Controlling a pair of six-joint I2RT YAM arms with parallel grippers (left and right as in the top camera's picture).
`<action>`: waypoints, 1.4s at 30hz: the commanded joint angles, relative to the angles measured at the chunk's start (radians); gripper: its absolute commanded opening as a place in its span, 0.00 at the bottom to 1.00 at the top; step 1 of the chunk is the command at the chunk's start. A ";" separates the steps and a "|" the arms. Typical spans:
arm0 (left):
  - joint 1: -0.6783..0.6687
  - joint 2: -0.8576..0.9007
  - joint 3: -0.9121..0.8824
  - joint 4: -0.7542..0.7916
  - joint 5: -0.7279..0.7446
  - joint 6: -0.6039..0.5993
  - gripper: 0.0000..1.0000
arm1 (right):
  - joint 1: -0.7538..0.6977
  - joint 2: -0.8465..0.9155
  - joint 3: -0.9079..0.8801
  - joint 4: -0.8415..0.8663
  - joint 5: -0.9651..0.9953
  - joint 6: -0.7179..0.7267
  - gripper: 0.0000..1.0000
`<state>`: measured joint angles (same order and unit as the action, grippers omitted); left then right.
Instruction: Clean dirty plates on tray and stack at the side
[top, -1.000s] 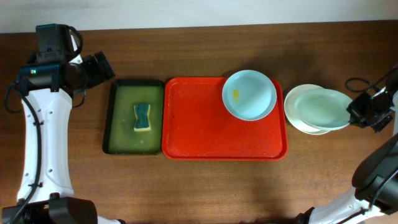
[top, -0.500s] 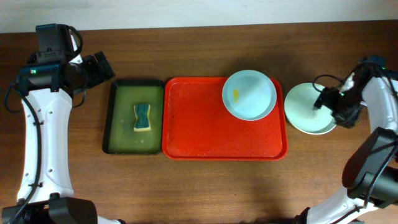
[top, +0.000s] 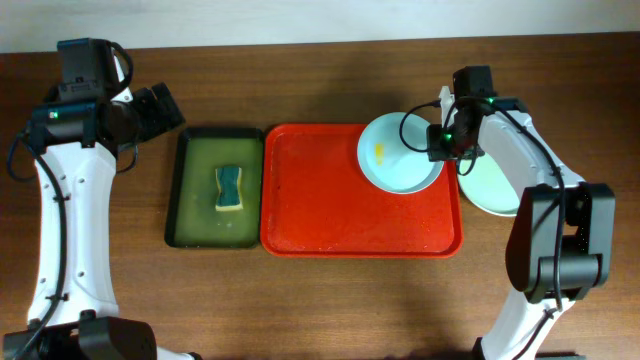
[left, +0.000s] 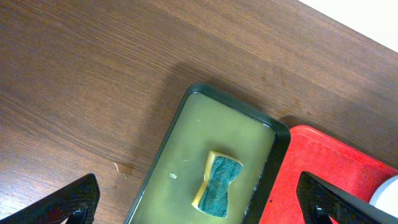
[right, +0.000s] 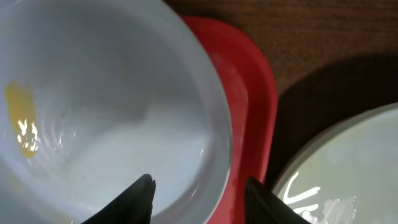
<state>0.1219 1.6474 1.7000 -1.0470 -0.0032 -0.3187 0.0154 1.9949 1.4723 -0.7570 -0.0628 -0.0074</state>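
One pale mint dirty plate (top: 400, 152) with a small yellow smear sits on the back right corner of the red tray (top: 340, 215). In the right wrist view the plate (right: 93, 87) fills the left side, with the tray rim (right: 252, 93) beside it. My right gripper (top: 446, 140) is open, and its fingers (right: 199, 202) straddle the plate's right rim. Two other plates are stacked (top: 495, 188) on the table right of the tray, partly hidden by my right arm. My left gripper (top: 168, 108) is open and empty, high above the table at the far left.
A dark green tray (top: 215, 133) stands left of the red tray, with a blue-and-yellow sponge (top: 229, 189) in it. The left wrist view shows the sponge (left: 219, 185) and the green tray (left: 186, 102) below my left gripper (left: 196, 186).
My right gripper let a mint plate go on the side stack. It then swung left to the rim of the plate on the red tray. The left arm has not moved.
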 joint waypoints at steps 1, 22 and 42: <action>0.004 0.003 0.003 0.002 0.007 -0.010 0.99 | -0.003 0.014 -0.003 0.028 0.061 0.042 0.41; 0.004 0.003 0.003 0.002 0.007 -0.010 0.99 | 0.194 0.079 -0.003 -0.250 -0.288 0.290 0.06; 0.004 0.003 0.003 0.002 0.007 -0.010 0.99 | 0.181 -0.007 0.252 -0.462 -0.214 0.135 0.34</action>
<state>0.1223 1.6474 1.7000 -1.0466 -0.0029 -0.3187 0.1978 1.9923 1.7805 -1.2636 -0.3046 0.1600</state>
